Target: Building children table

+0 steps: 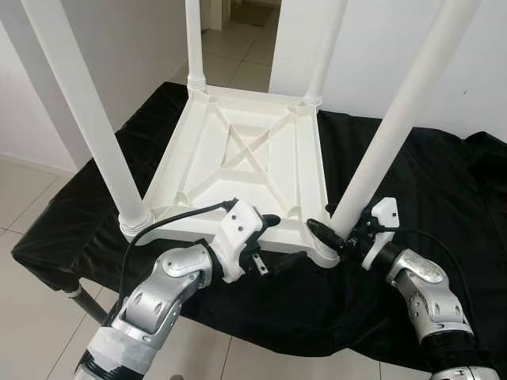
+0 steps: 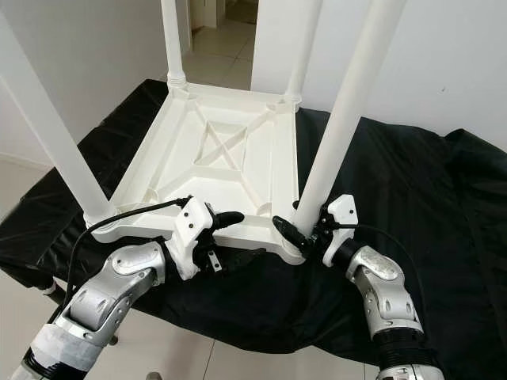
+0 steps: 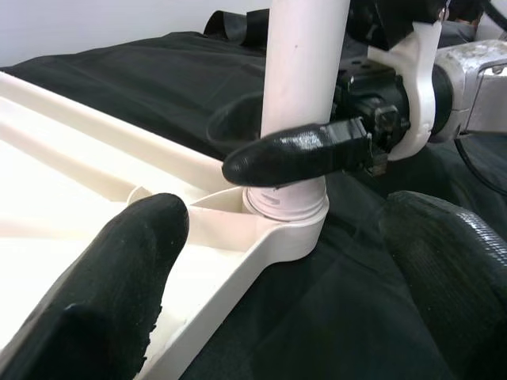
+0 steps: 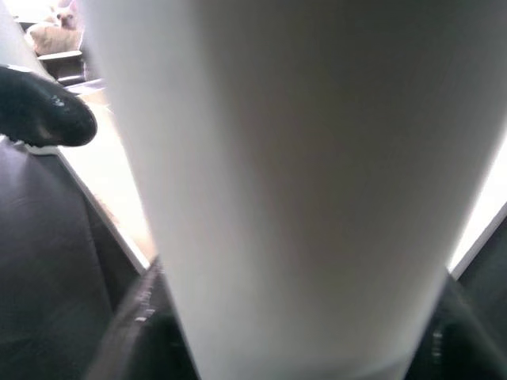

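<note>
The white table (image 1: pixel 245 166) lies upside down on the counter (image 1: pixel 444 182), which is draped in a black cloth, and all four legs point up. Flipped like that, the sockets face upward, so each leg can be pushed or turned down into its corner.

The right hand (image 1: pixel 339 231) is at the near right leg (image 1: pixel 400 119), low down, just above the socket collar. Its fingers are wrapped around the leg, one on each side, closed on it. The right wrist view is close against the white tube. My read: it is seating or tightening this leg, and gripping near the base gives the firmest hold.

The left hand (image 1: pixel 279 241) sits at the near edge of the table. Its fingers are spread apart, one above the rim and one below, straddling the edge with nothing pinched. It looks placed to steady the top while the other hand works the leg.

The near left leg (image 1: pixel 83 103) and the two far legs stand in their corners. Beyond the counter, a doorway (image 1: pixel 238 16) opens onto tiled floor. The near legs rise close to the arms, so any wide swing could knock one. The table's near edge sits close to the counter's front edge, so a hard push might slide it.
</note>
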Controlling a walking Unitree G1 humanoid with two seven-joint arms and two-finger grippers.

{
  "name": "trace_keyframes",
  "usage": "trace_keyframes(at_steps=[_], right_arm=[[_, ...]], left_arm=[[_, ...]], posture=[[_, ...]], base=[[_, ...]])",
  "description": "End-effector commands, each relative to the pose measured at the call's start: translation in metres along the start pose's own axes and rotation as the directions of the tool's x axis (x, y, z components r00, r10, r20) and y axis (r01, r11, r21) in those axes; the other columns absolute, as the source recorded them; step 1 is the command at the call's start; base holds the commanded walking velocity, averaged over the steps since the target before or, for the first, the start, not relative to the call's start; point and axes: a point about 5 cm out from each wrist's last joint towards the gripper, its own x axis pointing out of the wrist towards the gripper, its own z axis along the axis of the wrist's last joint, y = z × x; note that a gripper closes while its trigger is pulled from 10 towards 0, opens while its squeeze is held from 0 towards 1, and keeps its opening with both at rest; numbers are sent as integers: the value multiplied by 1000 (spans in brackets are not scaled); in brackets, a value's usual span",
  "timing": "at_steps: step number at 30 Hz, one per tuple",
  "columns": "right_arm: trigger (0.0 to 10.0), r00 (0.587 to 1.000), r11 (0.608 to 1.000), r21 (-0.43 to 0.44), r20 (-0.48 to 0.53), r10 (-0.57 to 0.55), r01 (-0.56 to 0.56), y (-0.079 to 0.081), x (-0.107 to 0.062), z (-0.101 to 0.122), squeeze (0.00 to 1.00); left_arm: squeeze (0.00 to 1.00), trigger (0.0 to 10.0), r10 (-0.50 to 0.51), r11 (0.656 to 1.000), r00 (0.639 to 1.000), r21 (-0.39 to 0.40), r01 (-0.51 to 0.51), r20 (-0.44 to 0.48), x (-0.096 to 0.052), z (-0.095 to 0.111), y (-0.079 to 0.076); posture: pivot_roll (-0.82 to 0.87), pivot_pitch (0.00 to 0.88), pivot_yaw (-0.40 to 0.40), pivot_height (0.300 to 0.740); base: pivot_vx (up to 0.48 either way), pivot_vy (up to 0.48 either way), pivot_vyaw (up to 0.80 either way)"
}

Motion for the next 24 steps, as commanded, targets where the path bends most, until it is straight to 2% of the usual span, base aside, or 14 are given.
trace_keyframes(at_steps=[1,8,9,10,13,14,18,19,21,22,24], right_arm=[[0,999,1000,-8,-29,18,-18,-4,-2,-3,0],[0,999,1000,-11,-36,20,-20,-9,-5,-3,0],[1765,999,1000,-15,-38,11,-11,-9,-7,-4,0],[10000,999,1000,-22,-37,-12,11,-9,-8,-4,0],[10000,999,999,-32,-32,-39,38,-9,-10,-4,0],[10000,998,998,-26,-12,-65,65,-2,-9,-3,0],[10000,994,993,-39,-3,-108,108,1,-9,-3,0],[10000,982,981,-51,5,-189,189,3,-8,-3,0],[10000,960,959,-50,9,-279,279,5,-9,-3,0],[10000,960,959,-50,9,-279,279,5,-9,-3,0],[10000,929,928,-27,28,-370,371,8,-9,-2,0]], left_arm=[[0,10000,-21,1000,1000,14,21,-5,3,2,-1],[0,10000,-22,1000,1000,16,22,-3,4,3,-1],[0,10000,-24,1000,1000,15,24,-2,4,2,-2],[0,10000,-25,1000,1000,15,25,-2,5,2,-2],[0,10000,-26,1000,1000,17,26,-2,5,1,-3],[0,10000,-22,1000,1000,13,23,-3,4,1,-3],[0,10000,-21,1000,1000,12,21,-5,3,0,-3],[0,10000,-23,1000,1000,10,23,-7,3,-1,-4],[0,10000,-25,1000,1000,6,25,-9,3,-1,-4],[0,10000,-25,1000,1000,6,25,-9,3,-1,-4],[0,10000,-27,1000,1000,2,27,-9,4,-2,-5]], posture=[[-25,0,-54,740],[-33,0,-55,740],[-36,0,-56,740],[-37,0,-59,740],[-37,0,-61,740],[-42,0,-59,740],[-44,0,-60,740],[-49,0,-59,740],[-52,0,-58,740],[-52,0,-58,740],[-57,0,-58,740]], base=[[0,0,0],[0,0,0],[0,0,0],[0,0,0],[0,0,0],[0,0,0],[0,0,0],[0,0,0],[0,0,0],[0,0,0],[0,0,0]])
